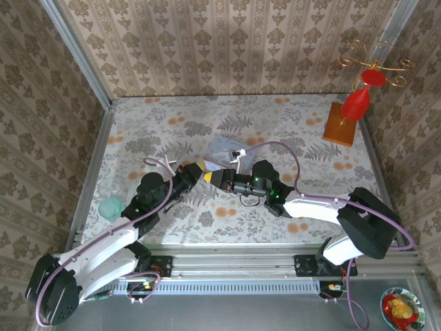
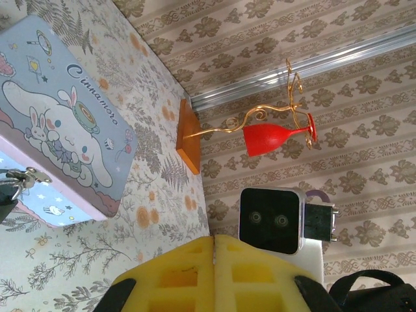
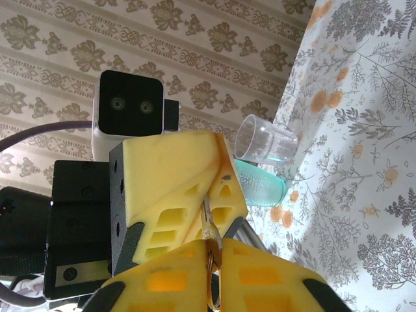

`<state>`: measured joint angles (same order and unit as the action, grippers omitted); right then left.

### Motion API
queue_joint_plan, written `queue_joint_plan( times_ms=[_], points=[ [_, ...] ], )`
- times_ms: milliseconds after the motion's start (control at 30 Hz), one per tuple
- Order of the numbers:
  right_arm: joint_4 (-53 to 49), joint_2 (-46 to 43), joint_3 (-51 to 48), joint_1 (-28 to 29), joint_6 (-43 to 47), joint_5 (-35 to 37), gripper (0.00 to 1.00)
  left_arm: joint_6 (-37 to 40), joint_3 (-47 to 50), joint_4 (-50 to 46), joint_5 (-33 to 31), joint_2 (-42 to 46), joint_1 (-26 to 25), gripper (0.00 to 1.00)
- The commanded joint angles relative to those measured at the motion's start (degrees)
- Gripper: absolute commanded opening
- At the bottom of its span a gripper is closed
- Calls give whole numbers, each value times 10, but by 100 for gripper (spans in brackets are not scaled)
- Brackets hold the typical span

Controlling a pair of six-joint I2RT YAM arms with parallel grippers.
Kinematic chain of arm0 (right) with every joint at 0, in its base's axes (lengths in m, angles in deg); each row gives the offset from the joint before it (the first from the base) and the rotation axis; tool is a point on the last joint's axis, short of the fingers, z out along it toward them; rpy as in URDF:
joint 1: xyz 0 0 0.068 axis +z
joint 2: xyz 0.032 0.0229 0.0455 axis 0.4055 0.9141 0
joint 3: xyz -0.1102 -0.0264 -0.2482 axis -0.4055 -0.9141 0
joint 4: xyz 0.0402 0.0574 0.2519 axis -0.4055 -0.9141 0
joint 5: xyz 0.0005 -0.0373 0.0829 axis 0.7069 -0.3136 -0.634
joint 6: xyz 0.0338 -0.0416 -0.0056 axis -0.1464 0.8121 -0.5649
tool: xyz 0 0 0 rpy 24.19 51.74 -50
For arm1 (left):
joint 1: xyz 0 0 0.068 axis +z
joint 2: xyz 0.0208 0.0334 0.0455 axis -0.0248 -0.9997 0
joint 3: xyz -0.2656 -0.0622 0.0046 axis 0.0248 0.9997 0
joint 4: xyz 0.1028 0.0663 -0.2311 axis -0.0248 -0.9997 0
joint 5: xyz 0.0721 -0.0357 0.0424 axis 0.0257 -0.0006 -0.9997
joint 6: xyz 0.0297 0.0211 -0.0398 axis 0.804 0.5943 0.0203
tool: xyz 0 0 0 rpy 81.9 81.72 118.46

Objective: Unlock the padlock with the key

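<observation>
Thin metal key (image 3: 207, 229), upright, nipped in left pincer (image 3: 216, 195), right pincer (image 3: 211, 266) closing on it; small silver-shackled padlock (image 2: 19, 177) sits at the blue tin's (image 2: 58, 123) edge.

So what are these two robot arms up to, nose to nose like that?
It looks like a handover of a tiny key. The left gripper and the right gripper meet tip to tip above the table, the left pinched shut and the right still closing on the key, a thin metal sliver. The padlock it is meant for sits at the edge of the pale blue cartoon tin just beyond them, and nothing is touching it yet.
</observation>
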<state>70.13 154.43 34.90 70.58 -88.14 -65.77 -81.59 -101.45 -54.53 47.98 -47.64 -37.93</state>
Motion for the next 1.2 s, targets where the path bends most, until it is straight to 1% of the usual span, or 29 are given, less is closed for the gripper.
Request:
queue_joint_plan(
  times_ms=[0, 33, 67, 100, 133, 200, 267, 300, 333, 433, 533, 600, 700, 833, 1000, 1167],
  points=[
    [1, -4, 1, 2, 6, 20, 9, -3, 3, 19, -9, 11, -2, 0],
    [-6, -7, 2, 1, 7, 24, 8, -2, 4, 24, -9, 11, -2, 0],
    [-13, -11, 2, 1, 9, 28, 8, 1, 6, 28, -9, 12, -2, 2],
    [-25, -17, 1, 0, 12, 35, 7, 3, 10, 31, -12, 14, -2, 8],
    [-43, -24, 1, 0, 18, 44, 6, 4, 14, 29, -17, 17, -2, 17],
    [-95, -39, 6, -6, 33, 53, 2, 12, 17, 6, -25, 26, 2, 31],
    [-150, -59, 11, -14, 50, 59, 0, 28, 17, -19, -28, 37, 8, 40],
    [-181, -69, 13, -20, 61, 61, 0, 39, 13, -42, -26, 43, 14, 46],
    [-214, -77, 16, -23, 77, 65, 0, 57, 4, -73, -23, 48, 21, 54],
    [-330, -99, 35, -26, 138, 88, 0, 141, -53, -212, -18, 41, 37, 62],
    [-414, -119, 42, -26, 188, 118, 0, 219, -87, -284, -23, 13, 38, 66],
    [-451, -128, 41, -26, 219, 137, 0, 255, -93, -294, -19, -14, 38, 69],
    [-494, -127, 39, -26, 258, 162, 0, 294, -97, -283, -5, -70, 36, 70],
    [-497, -106, 30, -27, 284, 172, 0, 354, -110, -268, -15, -147, 23, 70],
    [-490, -57, 37, -32, 316, 181, 0, 433, -140, -250, -21, -238, 14, 71],
    [-492, -3, 60, -46, 338, 179, 0, 477, -174, -226, -5, -317, 12, 71]
  ],
)
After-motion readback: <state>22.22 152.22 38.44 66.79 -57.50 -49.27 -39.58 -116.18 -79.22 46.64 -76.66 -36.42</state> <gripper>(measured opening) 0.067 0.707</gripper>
